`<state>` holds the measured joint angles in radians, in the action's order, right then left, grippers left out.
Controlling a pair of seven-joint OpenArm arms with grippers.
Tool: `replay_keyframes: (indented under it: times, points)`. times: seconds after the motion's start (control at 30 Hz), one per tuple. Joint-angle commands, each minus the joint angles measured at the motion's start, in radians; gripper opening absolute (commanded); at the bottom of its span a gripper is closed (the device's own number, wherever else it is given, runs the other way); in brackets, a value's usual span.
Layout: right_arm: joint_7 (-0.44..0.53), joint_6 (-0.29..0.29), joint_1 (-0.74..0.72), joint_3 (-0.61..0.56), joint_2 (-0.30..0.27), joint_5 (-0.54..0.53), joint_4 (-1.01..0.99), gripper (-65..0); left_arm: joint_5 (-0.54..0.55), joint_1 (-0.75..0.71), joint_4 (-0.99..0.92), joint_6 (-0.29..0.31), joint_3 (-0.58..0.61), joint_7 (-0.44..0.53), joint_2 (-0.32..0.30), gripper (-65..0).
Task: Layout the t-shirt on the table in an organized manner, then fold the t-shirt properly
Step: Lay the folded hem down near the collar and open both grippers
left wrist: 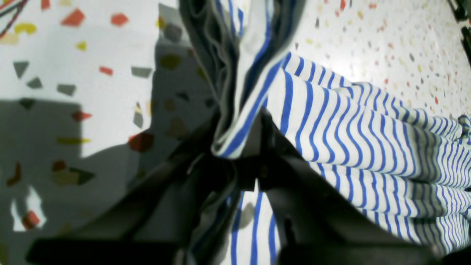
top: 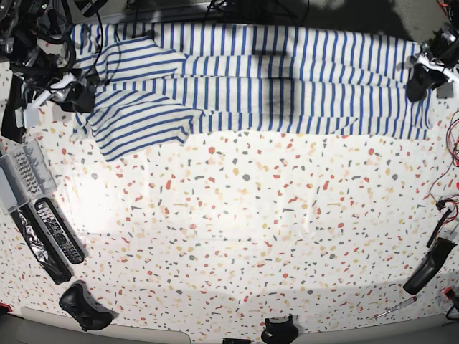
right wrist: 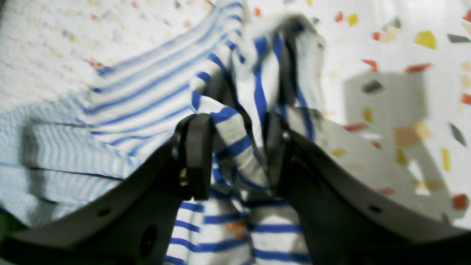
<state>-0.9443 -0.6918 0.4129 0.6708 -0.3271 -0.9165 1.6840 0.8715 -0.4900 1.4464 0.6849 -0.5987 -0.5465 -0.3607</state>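
The t-shirt point(top: 287, 86), white with blue stripes, lies stretched in a long band across the far side of the table point(top: 251, 229), with a sleeve folded over at the left. On the shirt's right end sits my left gripper point(top: 419, 84); in the left wrist view that gripper point(left wrist: 235, 154) is shut on a bunched fold of the striped cloth point(left wrist: 368, 140). At the shirt's left end, my right gripper point(top: 75, 97) is part open around the fabric. Seen from the right wrist, this gripper point(right wrist: 235, 158) has its dark fingers point(right wrist: 195, 154) part open around a thick wad of the shirt point(right wrist: 140, 99).
Two remote controls point(top: 57, 229) and a clear plastic box point(top: 18, 175) lie along the left edge. A black game controller point(top: 86, 308) sits at the front left, another black object point(top: 280, 331) at the front edge. Black tools point(top: 429, 265) and cables point(top: 448, 172) line the right edge.
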Motion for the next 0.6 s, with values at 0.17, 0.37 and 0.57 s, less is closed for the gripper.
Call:
replay_keyframes:
  times: [0.17,0.37,0.57]
  points:
    - [0.011,-0.006,-0.033,0.011,-0.016,-0.098,0.039,-42.4,-0.081,0.011,0.013,-0.076,-0.063,0.024,-0.017,-65.0]
    - [0.012,-0.006,-0.039,0.01,-0.016,-0.113,0.135,-42.5,-0.078,0.011,0.028,-0.102,-0.21,-0.001,-0.017,-65.0]
    - [0.012,-0.006,-0.043,0.01,-0.016,-0.113,0.199,-42.5,0.134,-0.018,0.187,-0.101,-0.244,-0.219,0.018,-65.0]
